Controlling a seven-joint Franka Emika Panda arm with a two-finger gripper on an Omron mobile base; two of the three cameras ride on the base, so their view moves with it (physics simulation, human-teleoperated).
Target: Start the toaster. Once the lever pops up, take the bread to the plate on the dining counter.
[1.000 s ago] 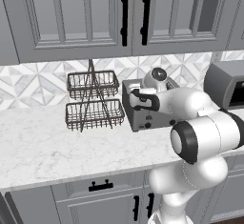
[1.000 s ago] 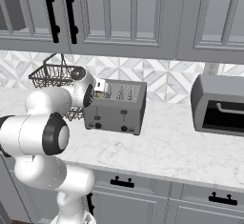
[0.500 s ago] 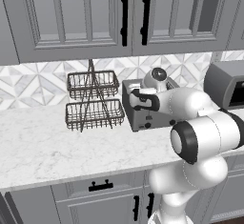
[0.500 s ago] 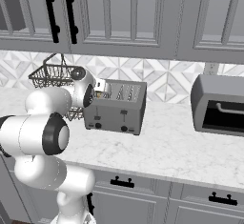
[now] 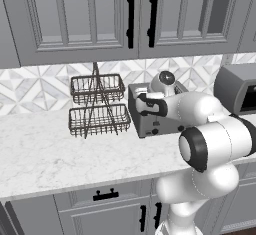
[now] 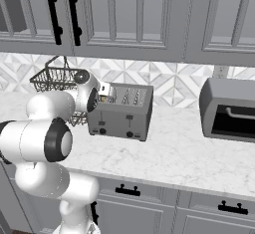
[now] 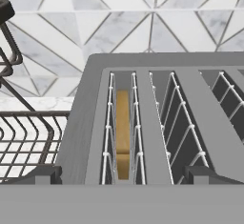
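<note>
The gripper (image 7: 122, 174) hung wide open and empty above the toaster (image 6: 121, 112), where the bread (image 7: 122, 135) sat low in the left slot. Descending off-centre, a finger could hit the wire guard; the lever seemed already pressed.

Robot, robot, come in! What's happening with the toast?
Gripper open, empty, above the toaster. Bread sits down in a slot. Wire basket beside the toaster, not in the way.
</note>
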